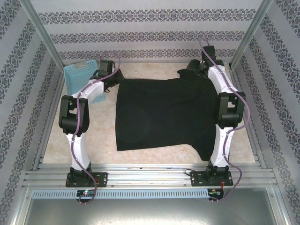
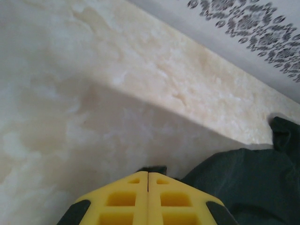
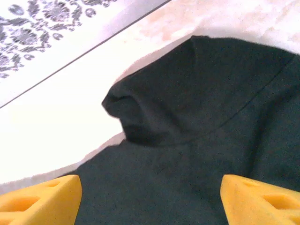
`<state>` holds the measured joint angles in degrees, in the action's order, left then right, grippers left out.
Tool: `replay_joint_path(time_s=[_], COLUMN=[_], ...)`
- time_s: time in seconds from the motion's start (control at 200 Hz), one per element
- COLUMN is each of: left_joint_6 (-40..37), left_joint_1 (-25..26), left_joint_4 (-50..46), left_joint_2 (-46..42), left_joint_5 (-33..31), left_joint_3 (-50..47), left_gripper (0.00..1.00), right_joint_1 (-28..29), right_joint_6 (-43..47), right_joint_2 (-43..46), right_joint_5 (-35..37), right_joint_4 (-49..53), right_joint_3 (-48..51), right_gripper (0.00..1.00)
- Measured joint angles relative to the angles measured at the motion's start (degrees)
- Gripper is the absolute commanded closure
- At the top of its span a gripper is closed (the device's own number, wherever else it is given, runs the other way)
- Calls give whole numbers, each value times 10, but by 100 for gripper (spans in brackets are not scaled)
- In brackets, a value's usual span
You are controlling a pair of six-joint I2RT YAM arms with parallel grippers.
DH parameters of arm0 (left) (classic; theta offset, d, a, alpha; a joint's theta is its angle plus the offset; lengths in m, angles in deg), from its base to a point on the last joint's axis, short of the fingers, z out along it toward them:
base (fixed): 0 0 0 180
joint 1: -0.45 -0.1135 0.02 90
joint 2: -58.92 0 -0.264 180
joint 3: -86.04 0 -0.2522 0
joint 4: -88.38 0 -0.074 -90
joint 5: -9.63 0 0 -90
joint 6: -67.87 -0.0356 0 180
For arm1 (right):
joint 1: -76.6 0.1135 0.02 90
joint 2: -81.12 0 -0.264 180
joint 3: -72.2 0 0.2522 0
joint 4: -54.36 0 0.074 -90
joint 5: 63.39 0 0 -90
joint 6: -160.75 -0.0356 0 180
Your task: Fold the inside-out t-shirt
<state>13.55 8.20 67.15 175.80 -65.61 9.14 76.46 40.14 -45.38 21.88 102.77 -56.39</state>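
**A:** Left gripper point(image 2: 148, 174), status?

**B:** The 2 yellow fingers are pressed flush, with no gap between them. A small sliver of black cloth sits right at the tips and reads as a pinch on the edge of the inside-out t-shirt point(image 1: 164, 112). In the overhead view this gripper is at the shirt's far left corner.

**A:** Right gripper point(image 3: 150, 190)?

**B:** It stands wide open, with 1 yellow finger at each lower corner of its wrist view and nothing between them. Black cloth lies under and ahead of it. It hovers well above the shirt's far right corner.

**A:** Cloth detail there?

**B:** 1 raised, rumpled fold juts toward the far wall, and a thin seam line curves across the fabric just below it.

**A:** Where is the shirt overall?

**B:** It is spread on the pale table point(image 1: 98, 136) between the 2 arms. The main panel lies mostly flat. 1 sleeve sticks out at the near right, beside the right arm's lower link. I cannot make out a neck tag.

**A:** Surroundings?

**B:** A light blue basket point(image 1: 79, 75) stands at the far left corner, just beside the left arm's forearm and apart from the shirt.
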Motion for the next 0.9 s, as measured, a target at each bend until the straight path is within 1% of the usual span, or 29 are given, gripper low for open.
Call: replay_joint_path(time_s=[0.075, 0.195, 0.325, 0.385, 0.455, 0.515, 0.625, 0.724, 0.794, 0.899], left_joint_6=[7, 19, 40, 50, 61, 70, 81, 84, 84, 81], left_joint_1=[0, 0, 0, 0, 0, 0, 0, 0, 0, 0], left_joint_4=[11, 39, 85, 106, 122, 129, 130, 125, 116, 99], left_joint_2=[-16, -63, -123, -148, -176, -202, -254, -298, -326, -346], left_joint_5=[3, 9, 20, 24, 25, 25, 16, 8, 2, 0], left_joint_3=[-33, -87, -146, -176, -214, -250, -319, -374, -405, -428], left_gripper=[100, 100, 100, 100, 100, 100, 100, 100, 100, 100], right_joint_1=[-4, -5, -3, -3, 0, 3, 15, 36, 54, 74], right_joint_6=[-5, -21, -44, -56, -69, -85, -117, -142, -150, -153], right_joint_2=[-38, -71, -67, -53, -16, 39, 146, 218, 255, 297], right_joint_5=[0, 1, -2, -7, -7, -7, -7, -7, -6, -7], right_joint_4=[24, 63, 68, 54, 22, -7, -49, -79, -93, -96], right_joint_3=[-30, -27, 31, 83, 159, 234, 388, 508, 559, 586], right_gripper=[24, 27, 32, 34, 37, 40, 41, 41, 41, 41])
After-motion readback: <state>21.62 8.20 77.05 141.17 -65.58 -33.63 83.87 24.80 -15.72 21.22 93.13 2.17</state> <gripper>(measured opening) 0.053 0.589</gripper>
